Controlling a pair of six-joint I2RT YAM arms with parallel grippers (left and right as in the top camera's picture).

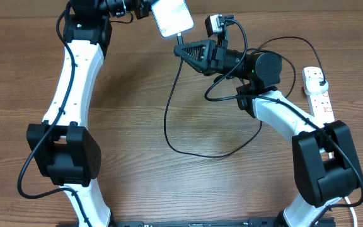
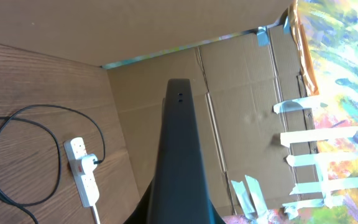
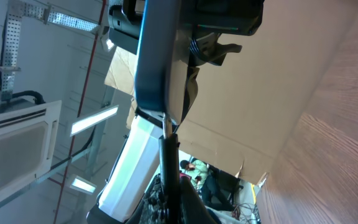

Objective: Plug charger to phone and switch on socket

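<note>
1 counter (image 1: 131, 113), brown wood grain | socket (image 1: 317, 93) at 3 o'clock, flat on it | phone (image 1: 172, 17) at 12 o'clock, lifted, your left hand (image 1: 150, 11) clenched on it | charger (image 1: 166, 123) loops at centre, your right hand (image 1: 185, 49) grasping its tip against the phone's edge

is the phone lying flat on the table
No, the phone is held in the shut jaws of the left gripper, up above the table.

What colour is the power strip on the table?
The long rectangular power strip is white with reddish marks, clearest in the overhead view.
</note>
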